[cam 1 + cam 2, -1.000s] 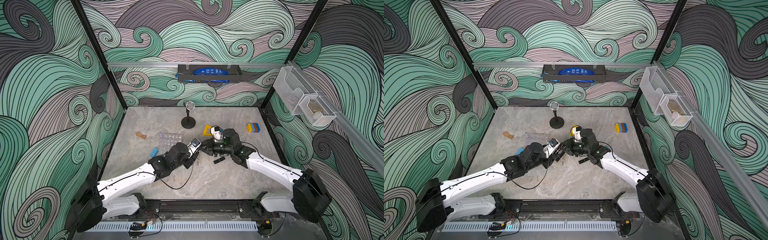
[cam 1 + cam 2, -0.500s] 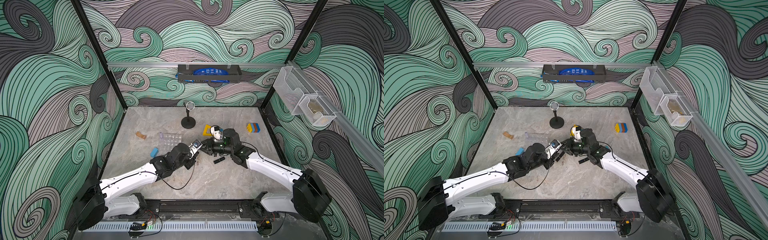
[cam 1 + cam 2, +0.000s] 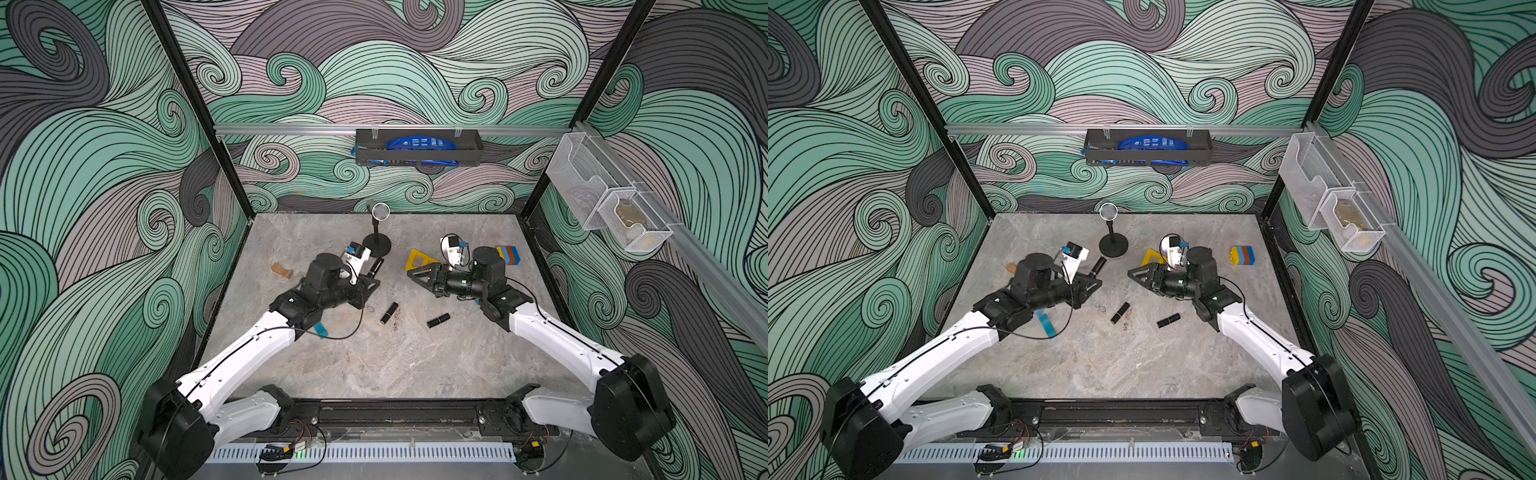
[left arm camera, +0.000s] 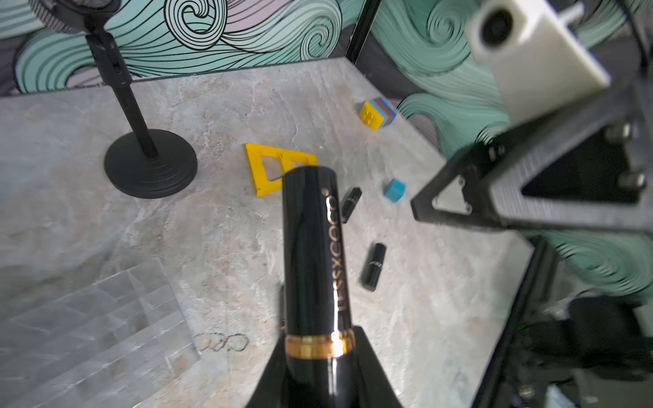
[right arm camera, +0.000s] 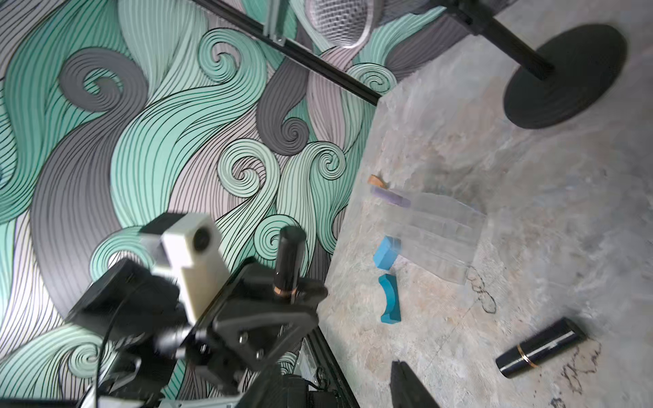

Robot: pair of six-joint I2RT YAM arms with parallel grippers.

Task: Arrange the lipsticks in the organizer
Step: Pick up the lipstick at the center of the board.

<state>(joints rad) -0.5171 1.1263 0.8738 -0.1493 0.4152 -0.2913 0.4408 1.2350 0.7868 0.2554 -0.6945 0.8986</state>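
Your left fingers (image 4: 369,374) pinch one lipstick (image 4: 311,247) by its base, raised over the table (image 4: 229,247) near the organizer (image 4: 88,318). Your right fingers (image 5: 406,385) stand spread and empty. The slanted tube could catch a compartment wall and slip.

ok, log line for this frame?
left gripper: shut on lipstick, off the table | right gripper: open, empty | three lipsticks: lying on table | organizer: no tubes visible inside

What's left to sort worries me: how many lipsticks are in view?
4. One lipstick is held by the left gripper; three more lipsticks lie apart on the table. More may be hidden.
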